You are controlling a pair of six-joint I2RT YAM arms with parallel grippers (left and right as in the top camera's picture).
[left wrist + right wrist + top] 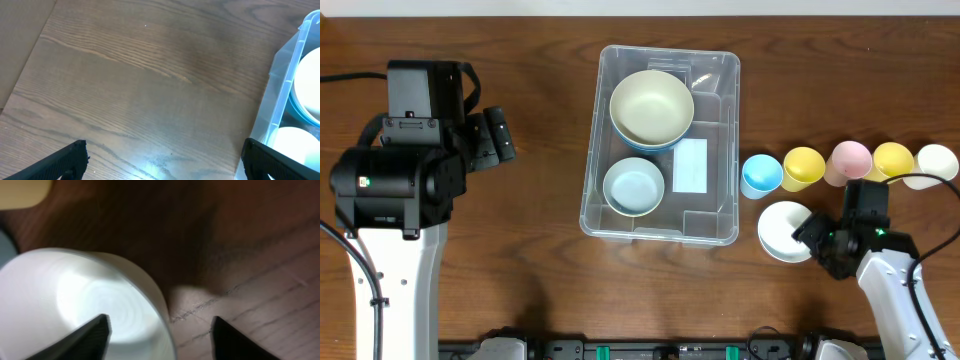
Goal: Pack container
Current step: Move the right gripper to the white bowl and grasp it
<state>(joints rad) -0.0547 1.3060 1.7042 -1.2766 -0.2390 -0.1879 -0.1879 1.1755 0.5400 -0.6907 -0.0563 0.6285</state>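
On the tabletop (540, 270), the container (715, 222) holds 3 bowls, the larger two stacked behind the smaller bowl (633, 186), with 5 cups (848, 160) in a row to its right and a loose bowl (780, 228) before them.

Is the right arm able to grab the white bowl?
Probably yes. Its open fingers sit astride the rim of the white bowl, one inside, one outside, with nothing else between.

Left gripper (165, 152) jaws wide (pointing right); right gripper (159, 335) jaws parted too
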